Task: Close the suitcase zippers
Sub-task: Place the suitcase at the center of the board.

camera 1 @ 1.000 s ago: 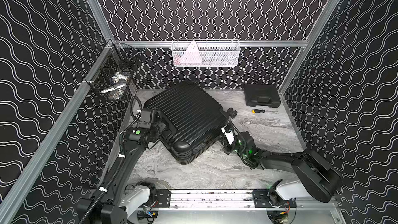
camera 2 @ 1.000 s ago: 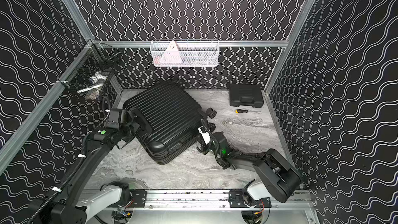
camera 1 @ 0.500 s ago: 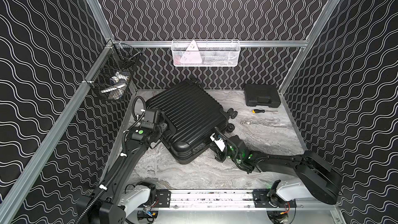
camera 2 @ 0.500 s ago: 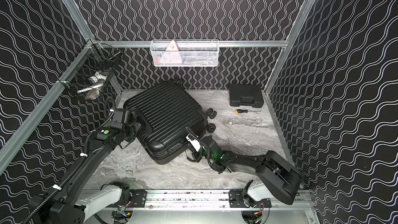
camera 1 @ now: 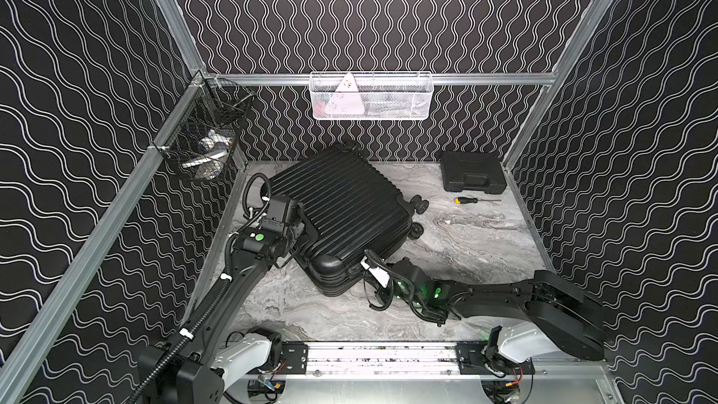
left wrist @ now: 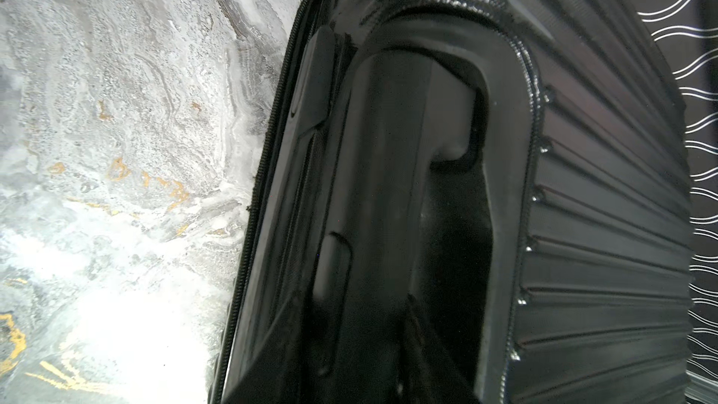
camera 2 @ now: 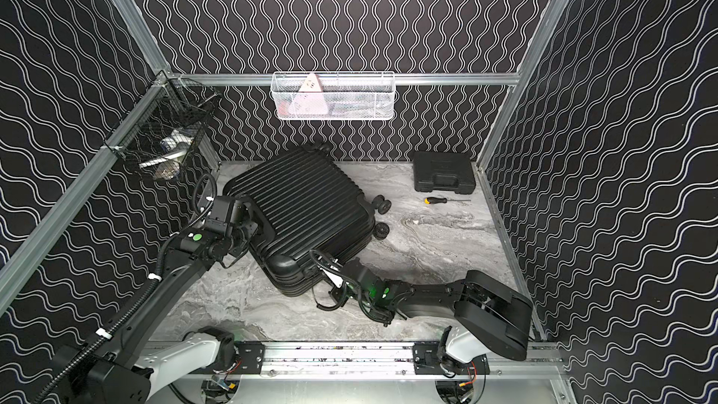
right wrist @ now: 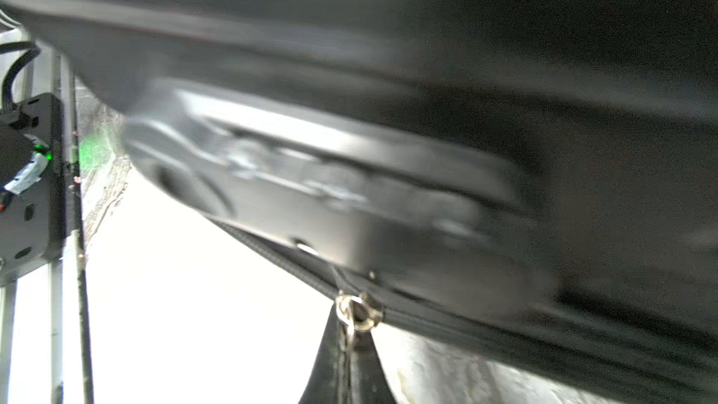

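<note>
top views sharp, evenly lit | right wrist blurred, tabletop (right wrist: pixel 175 324) blown white | left wrist tabletop glare

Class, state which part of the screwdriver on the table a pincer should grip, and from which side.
Probably the thick yellow-and-black handle of the screwdriver, from straight above, closing across its width. It lies flat on the table, so only the top is free, and its shaft is thin.

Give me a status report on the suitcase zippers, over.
Right gripper shut on a zipper pull. Left gripper shut on the handle. Suitcase flat, shells together. Tool case, screwdriver well clear.
</note>
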Motion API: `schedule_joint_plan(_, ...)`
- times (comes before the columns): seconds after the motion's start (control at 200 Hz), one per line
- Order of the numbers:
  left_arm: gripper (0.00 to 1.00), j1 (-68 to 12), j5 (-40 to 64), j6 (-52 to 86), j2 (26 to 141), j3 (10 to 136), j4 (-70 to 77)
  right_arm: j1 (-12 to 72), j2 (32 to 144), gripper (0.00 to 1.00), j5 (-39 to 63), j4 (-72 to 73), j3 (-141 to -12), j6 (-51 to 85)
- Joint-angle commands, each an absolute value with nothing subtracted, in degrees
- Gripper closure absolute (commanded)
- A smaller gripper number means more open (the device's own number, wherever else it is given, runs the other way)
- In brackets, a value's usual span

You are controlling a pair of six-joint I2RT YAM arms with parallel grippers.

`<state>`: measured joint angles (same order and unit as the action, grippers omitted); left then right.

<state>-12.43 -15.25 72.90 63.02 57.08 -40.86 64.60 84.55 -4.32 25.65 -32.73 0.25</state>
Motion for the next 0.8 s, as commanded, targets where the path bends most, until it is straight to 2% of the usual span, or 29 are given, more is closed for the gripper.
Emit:
schedule_joint_plan(0.0, 1.0, -12.8, -14.9, 85.4, 63.9, 57.6, -30.6, 67.9, 85.7, 1.0, 3.8, 29.7, -34.6, -0.6)
schedule_joint_plan(0.25, 0.99, -13.5, -15.5, 83.6, 64.7, 57.9, -30.7, 70.2, 88.0, 1.0, -0.4, 32.7, -34.7, 0.9)
schedule_joint_plan(0.27, 0.89, -13.5, -15.4, 82.6, 65.0, 58.4, -31.0, 70.1, 87.8, 1.0, -1.3, 32.6, -34.5, 1.3)
schedule_joint_plan(0.32, 0.55, -13.6, -15.4, 79.5, 66.2, 59.9, -32.0, 69.7, 86.9, 1.0, -3.1, 31.6, -34.3, 1.7)
schedule_joint_plan(0.36, 0.31, -13.5, -15.1, 76.2, 67.3, 61.2, -33.1, 69.1, 86.3, 1.0, -3.5, 31.2, -34.0, 2.1)
schedule_joint_plan(0.435, 0.02, -13.5, -15.0, 69.0, 69.4, 64.1, -35.2, 67.4, 84.9, 1.0, -3.3, 32.1, -32.5, 3.6)
schedule_joint_plan(0.646, 0.01, -13.4, -13.0, 39.0, 74.8, 73.3, -38.5, 59.9, 79.4, 1.0, 0.1, 33.3, -28.0, 8.0)
schedule_joint_plan(0.726, 0.01, -13.4, -8.3, 24.6, 75.2, 76.2, -38.1, 56.7, 77.1, 1.0, 1.7, 32.6, -26.4, 8.3)
schedule_joint_plan(0.796, 0.01, -13.4, 0.5, 11.1, 74.0, 76.2, -35.3, 53.1, 75.0, 1.0, 2.7, 30.4, -25.5, 8.5)
